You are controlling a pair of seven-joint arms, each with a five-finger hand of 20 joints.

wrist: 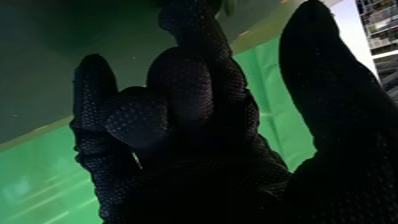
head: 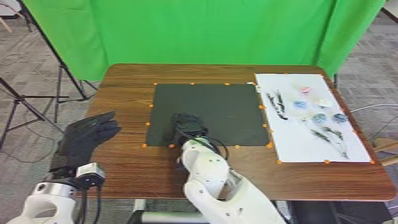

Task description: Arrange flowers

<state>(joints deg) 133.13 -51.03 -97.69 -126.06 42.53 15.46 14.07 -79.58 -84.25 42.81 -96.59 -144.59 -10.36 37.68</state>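
Your right hand (head: pixel 188 124) is over the near part of the black mat (head: pixel 209 105), open in a loose way: in the right wrist view some fingers are bent, others more upright, and the thumb (wrist: pixel 315 65) stands apart from them. Contact with the mat cannot be determined.

Flowers, as found: you have several lying on the white sheet (head: pixel 289 150), at the right of the table. The dark stems (head: pixel 278 105) lie along its left side, long axis near to far, near ends leaning slightly right; which end bears bloom cannot be told. The green sprigs (head: pixel 330 139) lie on the near half, slanting from far left to near right. Between and beyond are the small blooms: a pink flower (head: pixel 306 90) farthest, a pale flower (head: pixel 323 102) at the right, and blue flowers (head: pixel 320 118) around the middle. Direction of these heads is too small to read.

Relative to your right hand, all of this lies to the right and well apart; the dark stems are the nearest to it.

Outward from there, orange markers (head: pixel 280 161) edge both sheet and mat on the brown table (head: pixel 129 100). Your left hand (head: pixel 75 142) is at the left edge, open, fingers loosely extended. A green curtain (head: pixel 204 32) hangs behind the far edge.
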